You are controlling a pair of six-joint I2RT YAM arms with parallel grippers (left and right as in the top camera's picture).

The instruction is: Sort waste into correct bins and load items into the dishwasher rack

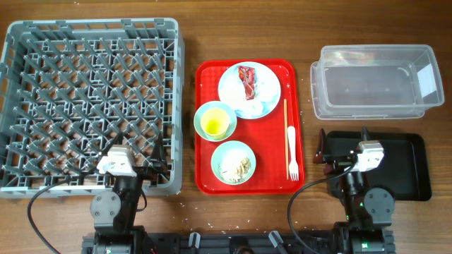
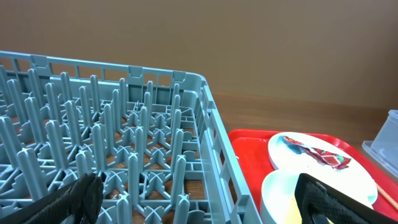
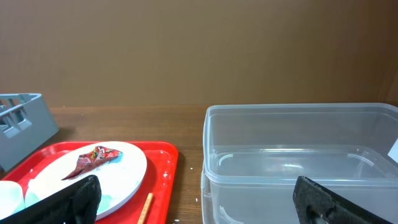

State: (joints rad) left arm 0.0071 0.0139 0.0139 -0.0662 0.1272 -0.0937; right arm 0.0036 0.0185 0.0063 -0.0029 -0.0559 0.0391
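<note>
L jaws spread wide over rack (R jaws likewise, over blk tray).

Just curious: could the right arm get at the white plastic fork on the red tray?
Probably yes: the white plastic fork lies uncovered at the right edge of the red serving tray, beside the open right tool.

The grey rack is full of pegs; thin strips of bare desk run between it, red tray and clear tub
</note>
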